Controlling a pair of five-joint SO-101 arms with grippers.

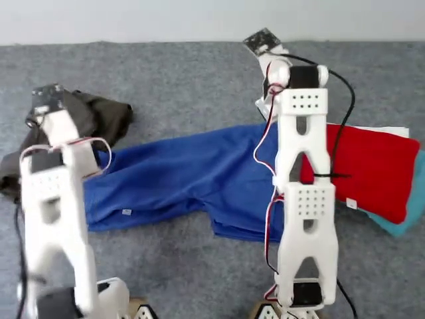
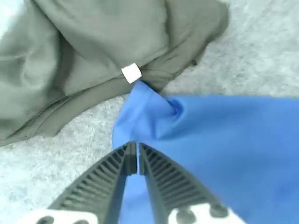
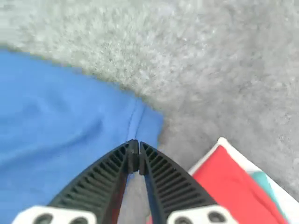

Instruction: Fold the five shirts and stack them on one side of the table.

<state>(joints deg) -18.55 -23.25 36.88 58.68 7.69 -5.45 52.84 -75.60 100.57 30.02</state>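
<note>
The blue shirt [image 1: 186, 176] lies spread out and rumpled across the middle of the desk [image 1: 199, 80], running from the left arm to the right arm, with one sleeve hanging toward the near edge. It is a plain, solid blue with a small pale tag [image 1: 126, 212] near its left hem. A dark olive shirt [image 1: 106, 116] sits crumpled at the far left, touching the blue shirt's corner, and it has a small white label [image 2: 131, 73] at its edge. On the right, a red shirt [image 1: 372, 166] lies folded flat on top of a teal shirt [image 1: 412, 212], with a white garment [image 1: 392, 131] showing as a thin edge at the far side of that stack. That makes one blue, one olive, one red, one teal and one white piece, five in all.

The left gripper [image 2: 133, 156] has its jaws pressed together at the blue shirt's left edge. The right gripper [image 3: 134, 156] has its jaws likewise closed at the shirt's far right corner. Whether either pinches cloth cannot be told.
</note>
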